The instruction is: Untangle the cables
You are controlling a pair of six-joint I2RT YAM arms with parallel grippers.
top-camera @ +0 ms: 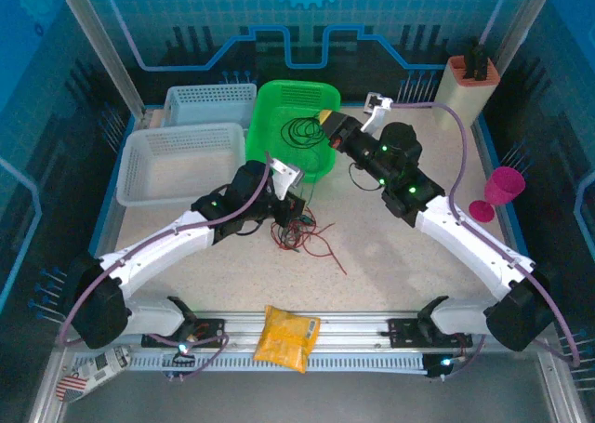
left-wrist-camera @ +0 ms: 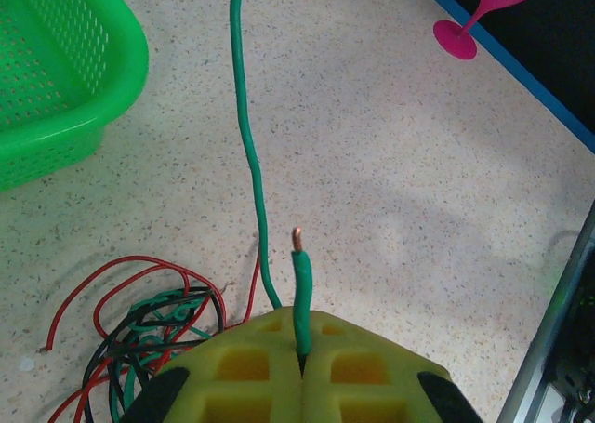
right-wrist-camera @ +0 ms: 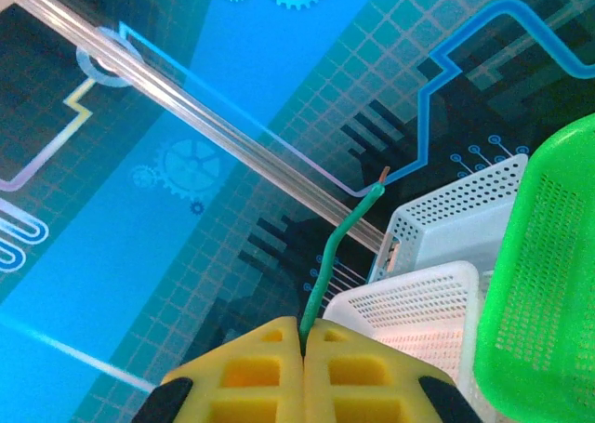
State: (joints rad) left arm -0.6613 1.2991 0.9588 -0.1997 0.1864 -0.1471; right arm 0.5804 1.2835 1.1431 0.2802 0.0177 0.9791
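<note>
Fingers (left-wrist-camera: 246, 372) of the left gripper (left-wrist-camera: 302, 356) clenched, yellow pads pressed together at the bottom centre of the left wrist view, grasping a green cable (left-wrist-camera: 244, 116). Short stub with a bare copper tip poking up out of the seam. Long run of green cable climbing from just beside the pads to the top edge of the frame, over the speckled table (left-wrist-camera: 400, 181). Lower left of that view: tangle of red, green and black cables (left-wrist-camera: 139, 335) lying on the table, right beside the pads. Upper left: corner of the green basket (left-wrist-camera: 56, 79). Upper right: foot of a pink goblet (left-wrist-camera: 456, 40).

Fingers (right-wrist-camera: 358, 372) of the right gripper (right-wrist-camera: 303, 337) likewise clenched, bottom centre of the right wrist view, grasping a green wire (right-wrist-camera: 337, 242) curving up to a copper tip near mid-frame. Unclear whether one strand with the left one. White baskets (right-wrist-camera: 418, 302) at lower right there, green basket along the right edge.

Top view: left gripper near the centre, tangle just below it on the table. Right gripper above and to the right, over the green basket. Black cable loops (top-camera: 299, 130) inside that basket. Yellow packet (top-camera: 286, 337) at bottom centre.
</note>
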